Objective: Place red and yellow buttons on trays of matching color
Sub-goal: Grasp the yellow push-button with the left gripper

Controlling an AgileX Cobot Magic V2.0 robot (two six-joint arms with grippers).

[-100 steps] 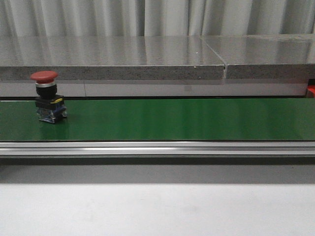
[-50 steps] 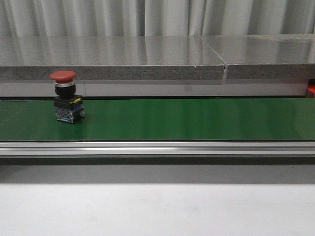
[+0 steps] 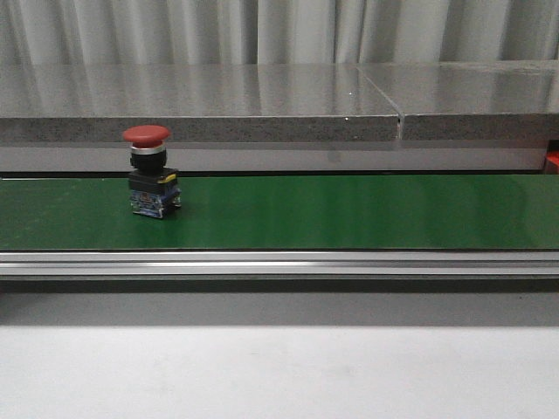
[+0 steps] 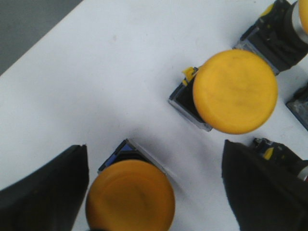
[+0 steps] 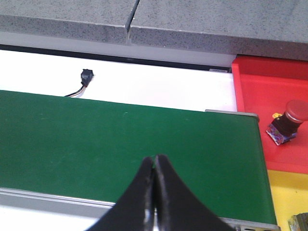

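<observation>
A red mushroom-head push button stands upright on the green conveyor belt, towards its left end. The left gripper is spread wide above yellow mushroom-head buttons on a white surface. The right gripper, pressed together, hangs over the belt beside the red plastic tray.

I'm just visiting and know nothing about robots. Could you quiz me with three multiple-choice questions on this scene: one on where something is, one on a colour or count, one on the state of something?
1. Where does the red button stand in the front view?
A. on the green belt
B. on the grey ledge
C. in a tray

2. What colour is the tray holding a red button in the right wrist view?
A. yellow
B. red
C. green

3. How do the right tool fingers stand?
A. wide apart
B. shut on a button
C. shut, holding nothing

Answers: 1 A, its base rests on the belt; 2 B, the tray is red; 3 C, fingertips meet over bare belt.
</observation>
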